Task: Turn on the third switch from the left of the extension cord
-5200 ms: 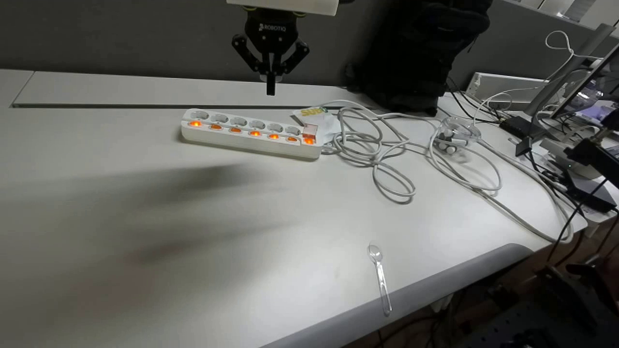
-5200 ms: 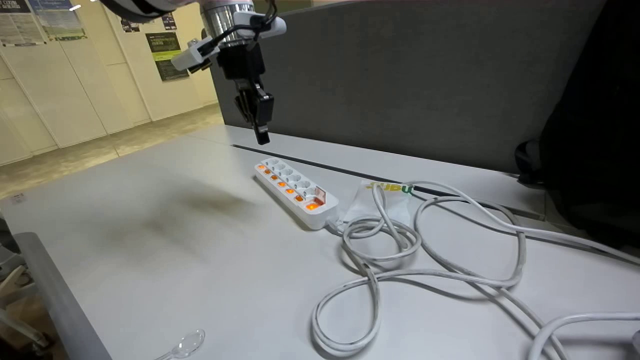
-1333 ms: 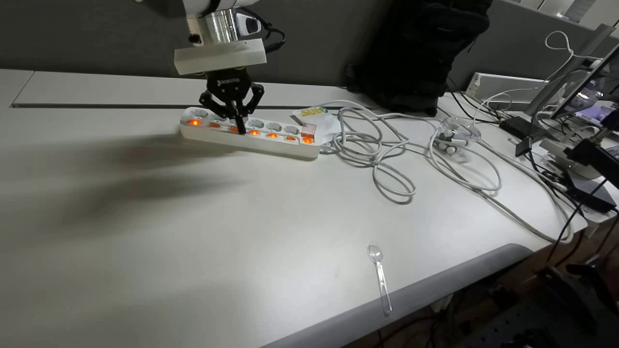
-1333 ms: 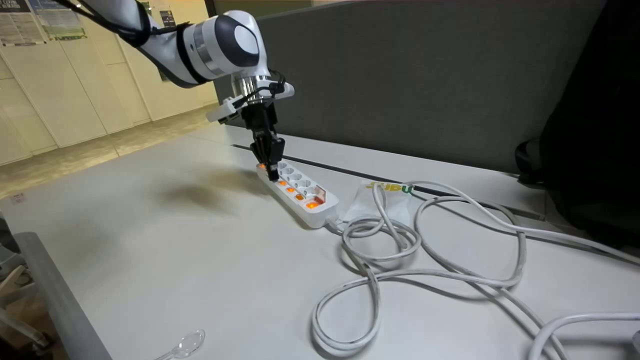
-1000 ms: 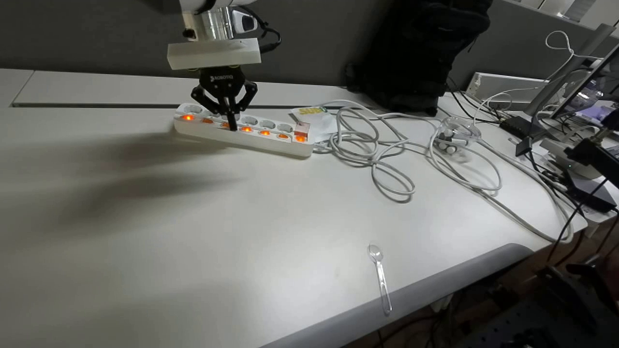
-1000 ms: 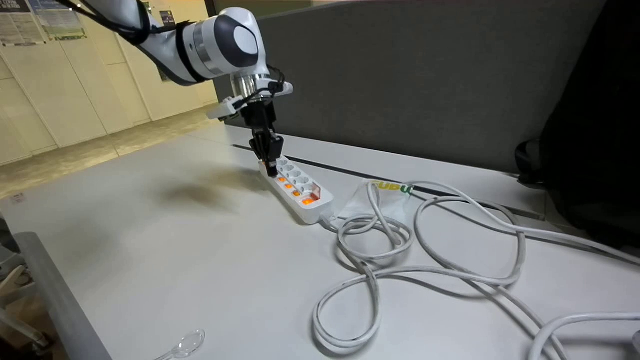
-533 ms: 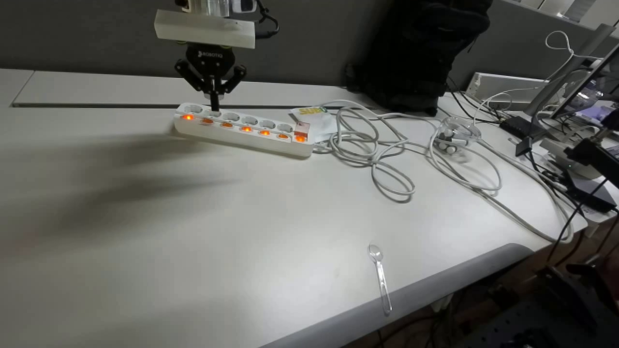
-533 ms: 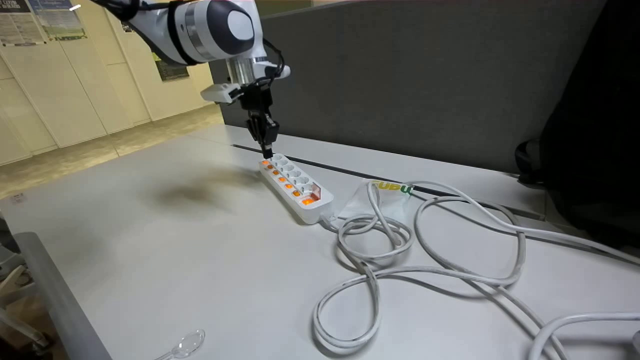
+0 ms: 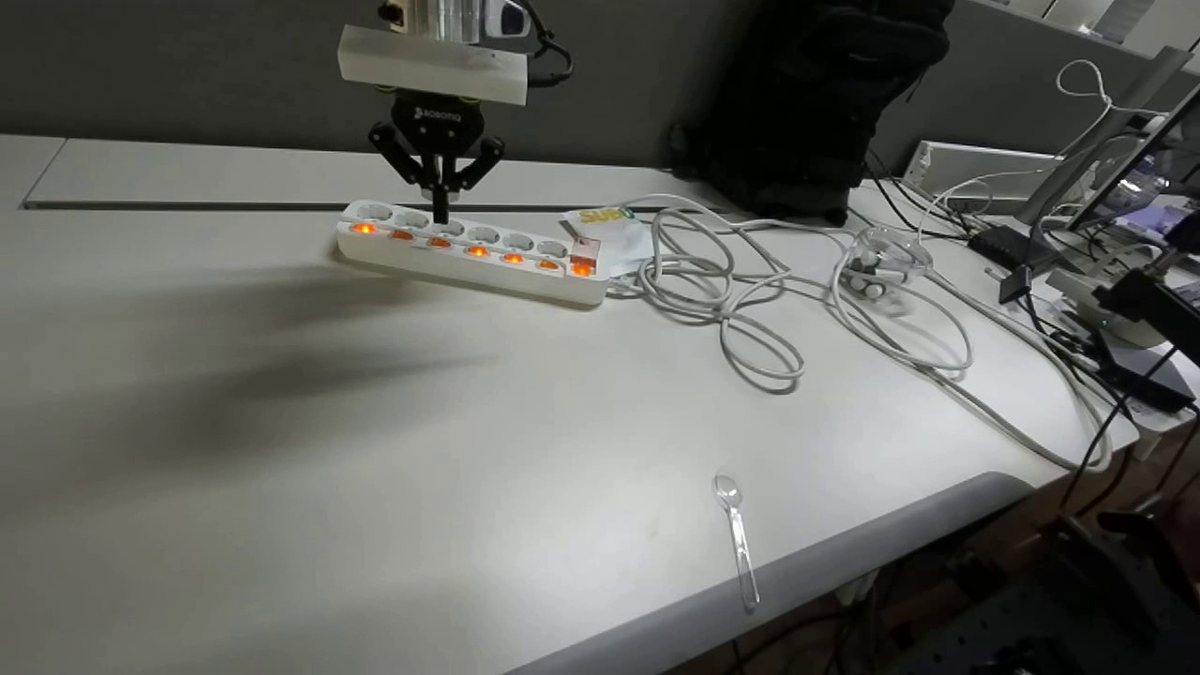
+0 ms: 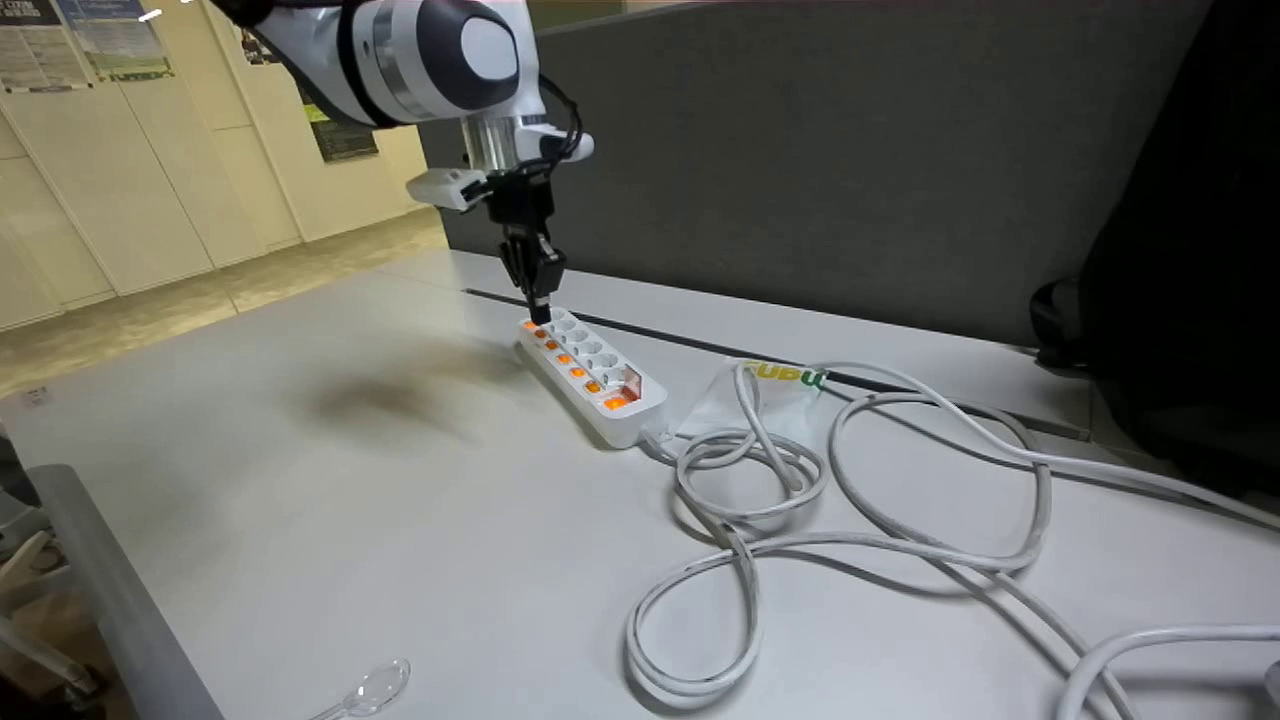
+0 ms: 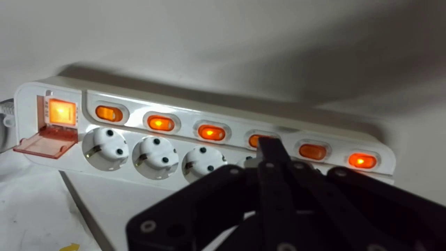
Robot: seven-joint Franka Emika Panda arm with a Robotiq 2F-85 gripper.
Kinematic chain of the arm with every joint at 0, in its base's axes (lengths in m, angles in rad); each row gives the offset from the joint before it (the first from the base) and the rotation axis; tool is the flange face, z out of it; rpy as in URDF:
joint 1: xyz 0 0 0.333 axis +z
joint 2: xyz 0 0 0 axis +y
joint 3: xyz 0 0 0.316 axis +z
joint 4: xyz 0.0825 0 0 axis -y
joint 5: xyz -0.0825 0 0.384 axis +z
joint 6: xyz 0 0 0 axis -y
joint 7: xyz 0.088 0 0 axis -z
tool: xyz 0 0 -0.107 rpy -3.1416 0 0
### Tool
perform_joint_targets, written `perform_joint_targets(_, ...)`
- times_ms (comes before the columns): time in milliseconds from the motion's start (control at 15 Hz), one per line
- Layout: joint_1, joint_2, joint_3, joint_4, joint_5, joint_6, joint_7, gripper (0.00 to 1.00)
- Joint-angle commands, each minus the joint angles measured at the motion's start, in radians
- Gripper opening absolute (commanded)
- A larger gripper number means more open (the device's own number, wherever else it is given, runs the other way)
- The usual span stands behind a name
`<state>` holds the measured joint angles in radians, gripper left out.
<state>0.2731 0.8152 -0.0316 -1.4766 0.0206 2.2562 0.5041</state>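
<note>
The white extension cord (image 9: 469, 269) lies on the desk, with a row of orange switches along its front edge, and shows in both exterior views (image 10: 590, 385). The third switch from the left (image 9: 439, 243) looks dim. The first (image 9: 363, 228), fourth (image 9: 477, 250) and fifth (image 9: 513, 258) glow; the second (image 9: 401, 235) and sixth (image 9: 548, 265) look dim. My gripper (image 9: 441, 217) is shut and empty, pointing down just above the sockets behind the third switch. In the wrist view the fingertips (image 11: 273, 148) partly hide that switch (image 11: 254, 140).
Coiled grey cable (image 9: 712, 272) and a paper wrapper (image 9: 609, 230) lie at the strip's right end. A black backpack (image 9: 806, 103) stands at the back against the grey partition (image 9: 234, 75). A clear plastic spoon (image 9: 736, 539) lies near the front edge.
My gripper came down onto the strip by the third switch, and the strip slid slightly left. The gripper then rose, moved left, and has now moved back right. The third switch still looks dim.
</note>
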Motion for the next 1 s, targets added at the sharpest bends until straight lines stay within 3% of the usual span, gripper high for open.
perform_joint_targets(0, 0.005, -0.008, -0.008, -0.046, -0.017, 0.043, 0.001, 0.0)
perform_joint_targets(400, 0.026, 0.014, -0.018, -0.057, -0.045, 0.113, 0.007, 0.0)
perform_joint_targets(933, 0.032, 0.024, -0.016, -0.057, -0.048, 0.121, 0.006, 0.0)
